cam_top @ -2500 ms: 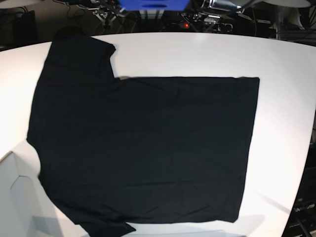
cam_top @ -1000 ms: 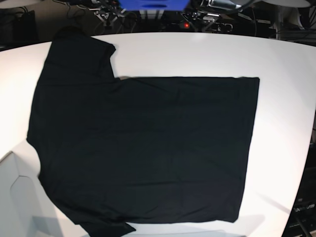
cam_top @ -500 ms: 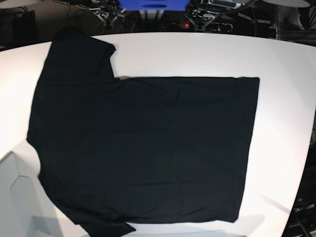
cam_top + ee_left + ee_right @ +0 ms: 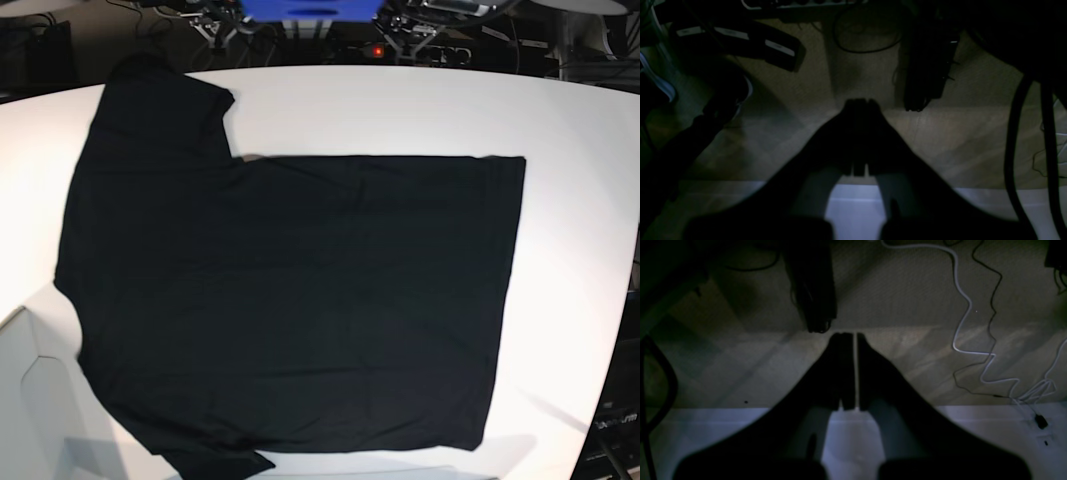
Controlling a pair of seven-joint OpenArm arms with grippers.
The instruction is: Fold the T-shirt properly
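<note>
The black T-shirt (image 4: 290, 300) lies spread flat on the white table (image 4: 420, 110) in the base view, its hem to the right and its sleeves at the far left and near left. No print or label shows on the upturned side. Both grippers appear at the top edge of the base view. In the left wrist view my left gripper (image 4: 860, 101) is shut with nothing in it, hanging over dim carpeted floor. In the right wrist view my right gripper (image 4: 848, 336) is shut and empty too, with only a thin slit between its fingers (image 4: 870, 373). The T-shirt is outside both wrist views.
A white table edge (image 4: 857, 213) crosses the bottom of both wrist views. Dark cables (image 4: 1013, 140) and a black power strip (image 4: 927, 66) lie on the floor. A white cable (image 4: 970, 326) snakes across the carpet. Dark equipment (image 4: 400, 30) stands behind the table.
</note>
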